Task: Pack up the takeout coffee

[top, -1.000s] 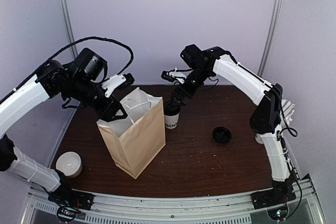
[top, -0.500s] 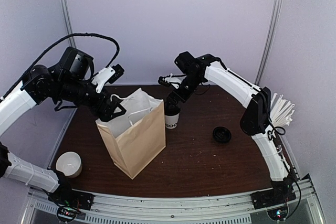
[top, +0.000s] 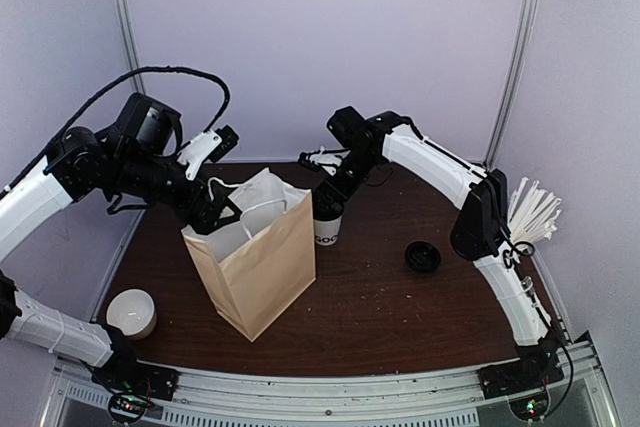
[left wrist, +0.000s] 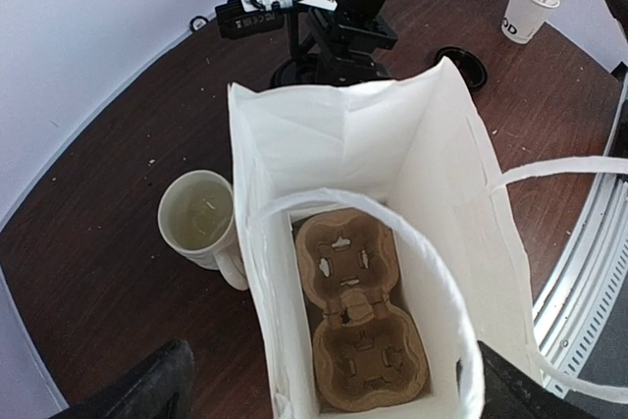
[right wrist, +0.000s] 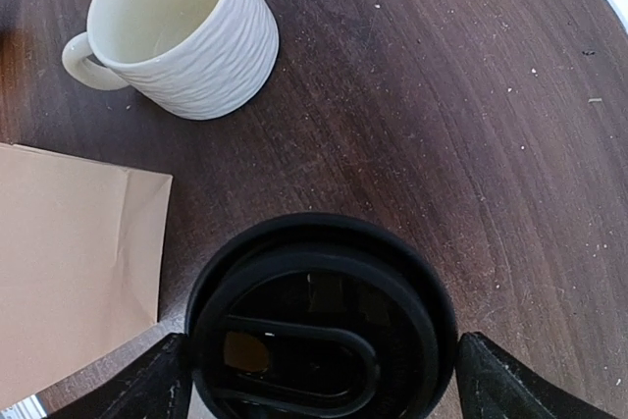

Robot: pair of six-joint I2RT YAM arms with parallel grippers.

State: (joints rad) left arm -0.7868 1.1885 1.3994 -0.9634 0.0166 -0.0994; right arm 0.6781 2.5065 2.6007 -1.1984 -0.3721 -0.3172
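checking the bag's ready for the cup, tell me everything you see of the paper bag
The paper bag is brown kraft outside, white inside, with white strip handles. It stands upright and open on the dark wooden table. An empty moulded cardboard cup carrier lies flat on its bottom. The open left gripper hovers at its mouth; contact is unclear. The takeout coffee stands close beside it.

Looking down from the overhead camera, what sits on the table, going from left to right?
cream mug → brown paper bag → takeout coffee cup → loose black lid → white straws
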